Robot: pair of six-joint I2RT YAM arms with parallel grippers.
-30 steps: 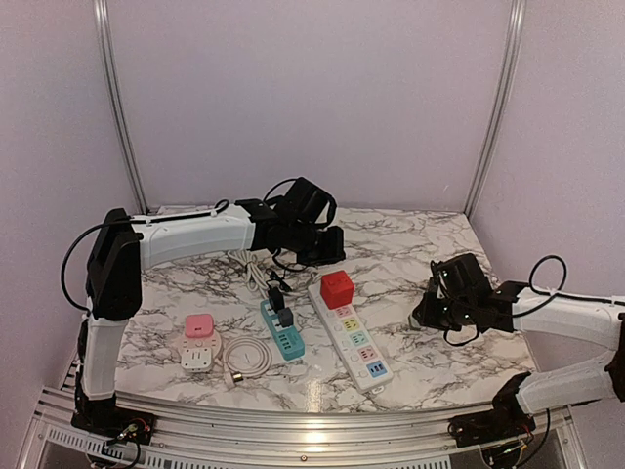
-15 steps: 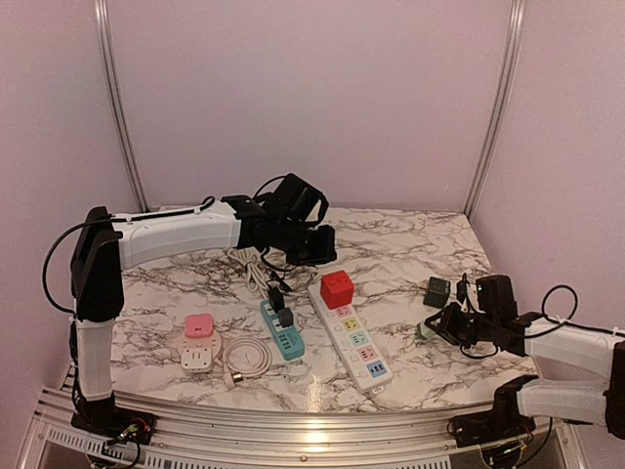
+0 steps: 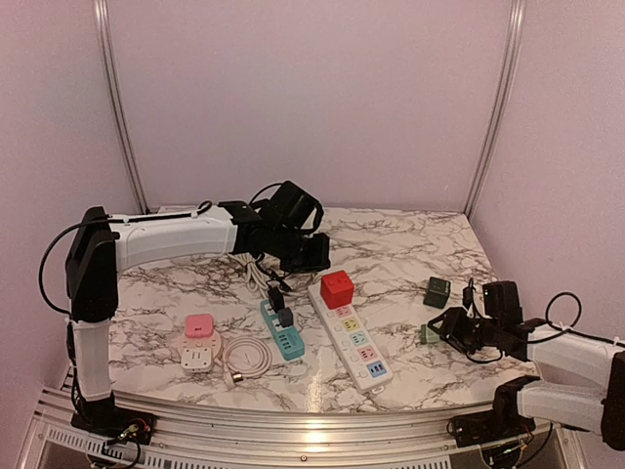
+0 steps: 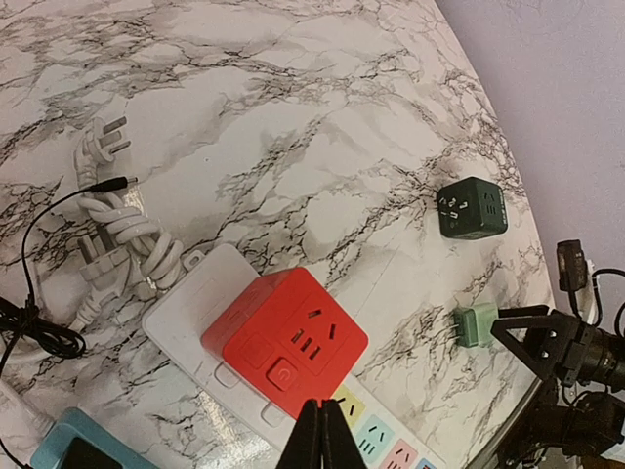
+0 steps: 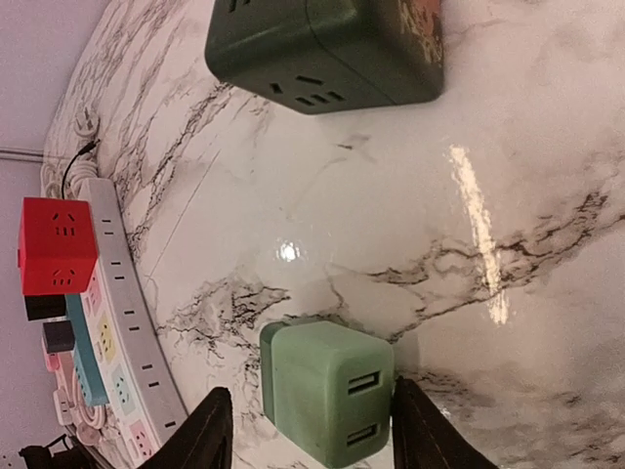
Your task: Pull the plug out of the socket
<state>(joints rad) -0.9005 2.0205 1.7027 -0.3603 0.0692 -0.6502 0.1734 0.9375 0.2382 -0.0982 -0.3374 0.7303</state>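
Plug (image 5: 327,391) flanked by parted right tool (image 5: 311,389), contact unclear, left tool (image 4: 314,425) pressed together, mostly cropped.

White arms (image 3: 176,237), black joints (image 3: 91,269), apparently black cables (image 3: 564,299).

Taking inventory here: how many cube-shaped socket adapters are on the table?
2. The red cube sits on the white power strip, far end; the dark green cube lies loose at right. More may be hidden.

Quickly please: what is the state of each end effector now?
Left end effector: closed, holding nothing.
Right end effector: open, straddling the light green USB charger, not gripping it.
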